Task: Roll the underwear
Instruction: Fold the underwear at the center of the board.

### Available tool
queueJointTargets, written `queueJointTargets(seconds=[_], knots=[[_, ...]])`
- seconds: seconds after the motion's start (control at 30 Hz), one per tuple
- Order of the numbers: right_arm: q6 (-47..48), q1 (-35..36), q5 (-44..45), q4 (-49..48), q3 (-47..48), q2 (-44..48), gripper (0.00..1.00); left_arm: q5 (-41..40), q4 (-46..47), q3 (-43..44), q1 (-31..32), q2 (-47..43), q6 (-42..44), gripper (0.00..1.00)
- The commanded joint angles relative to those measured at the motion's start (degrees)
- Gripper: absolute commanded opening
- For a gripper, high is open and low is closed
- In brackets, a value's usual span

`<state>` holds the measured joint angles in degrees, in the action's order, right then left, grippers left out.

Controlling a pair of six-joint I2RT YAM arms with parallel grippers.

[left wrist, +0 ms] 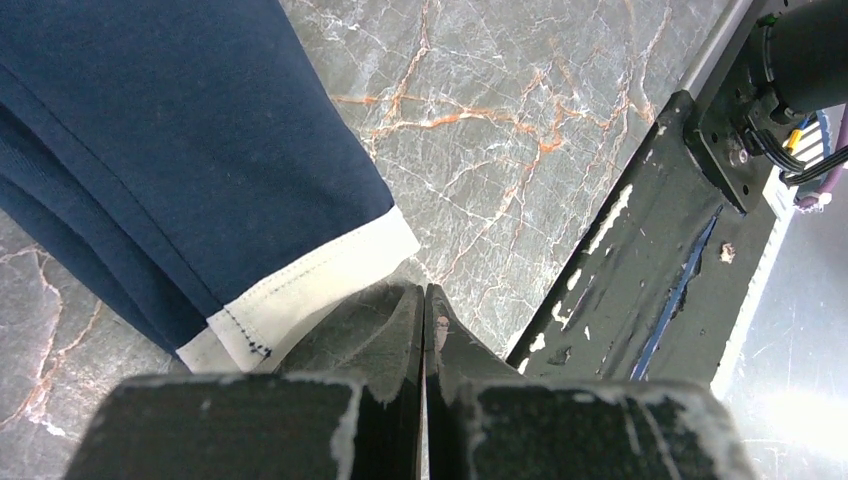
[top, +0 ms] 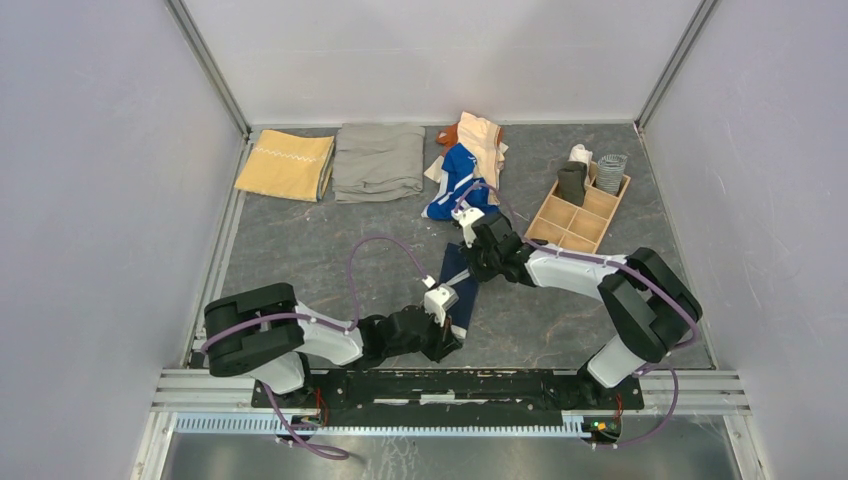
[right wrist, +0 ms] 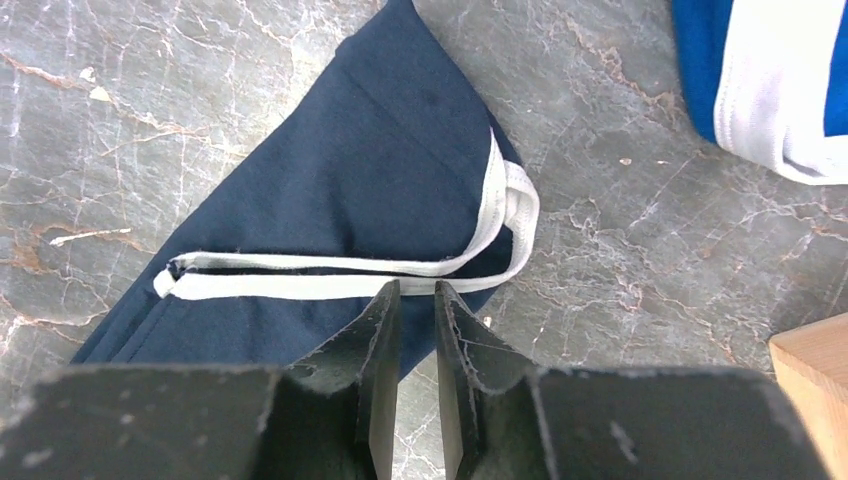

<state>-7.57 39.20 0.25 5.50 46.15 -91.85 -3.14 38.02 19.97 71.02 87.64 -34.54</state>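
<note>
The left gripper (left wrist: 424,295) fills the foreground of its wrist view, its two black, paint-chipped fingers pressed flat together with nothing between them, just beside the white hem (left wrist: 310,275) of the navy briefs (left wrist: 180,150). The briefs lie flat on the grey marble-patterned table (top: 300,260), near its middle, between the two arms and stretching away from the black base rail (left wrist: 640,260). At the garment's far end the right gripper (right wrist: 415,295) hangs low over the cloth, its jaws a narrow slit apart and clamped on nothing that can be seen. White trim (right wrist: 330,275) loops across the navy fabric just ahead of its fingertips. Beyond the briefs, toward the back wall, a bright blue piece (top: 455,185) with white bands lies heaped against a peach piece (top: 485,140). To the right of that heap sits a wooden divided tray (top: 590,225), with a dark roll (top: 572,183) and a grey striped roll (top: 610,172) standing in its far compartments. At the back left, a folded mustard-yellow cloth (top: 287,165) and a folded grey-khaki cloth (top: 378,160) lie side by side.
</note>
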Motion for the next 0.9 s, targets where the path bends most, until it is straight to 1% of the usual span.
queueJointTargets(seconds=[0.0,0.03,0.17,0.27,0.33,0.43,0.53,0.73,0.87], knots=[[2.30,-0.25,-0.09,-0.48,1.97,5.08,0.25,-1.55,-2.49,0.98,0.52,-2.26,-0.64,0.02],[2.43,-0.21,-1.87,-0.47,1.73,6.35,0.25,-1.57,-3.92,1.90,0.57,-3.54,-0.27,0.02],[2.31,-0.15,-3.78,-1.31,-0.11,12.12,0.29,-1.17,-7.30,4.53,0.75,-9.02,0.86,0.02],[1.99,-0.23,-3.85,-0.76,-0.71,13.93,0.29,-1.64,-8.37,5.69,0.84,-11.91,1.64,0.02],[1.69,-0.21,-3.17,-0.17,-0.71,13.83,0.29,-3.66,-8.61,6.42,0.82,-12.24,2.39,0.02],[0.88,-0.19,-2.62,0.13,-0.88,12.66,0.28,-6.44,-8.93,8.01,0.74,-10.21,4.02,0.02],[0.18,-0.20,-3.01,-0.08,-0.80,11.18,0.27,-7.33,-8.20,9.34,0.71,-6.38,5.05,0.02],[-0.25,-0.24,-4.55,-0.93,-0.40,7.92,0.25,-9.56,-3.98,8.45,0.71,0.08,6.13,0.02],[-0.64,-0.23,-5.42,-1.56,-0.54,5.47,0.24,-10.06,-3.35,8.13,0.72,2.75,6.33,0.02]])
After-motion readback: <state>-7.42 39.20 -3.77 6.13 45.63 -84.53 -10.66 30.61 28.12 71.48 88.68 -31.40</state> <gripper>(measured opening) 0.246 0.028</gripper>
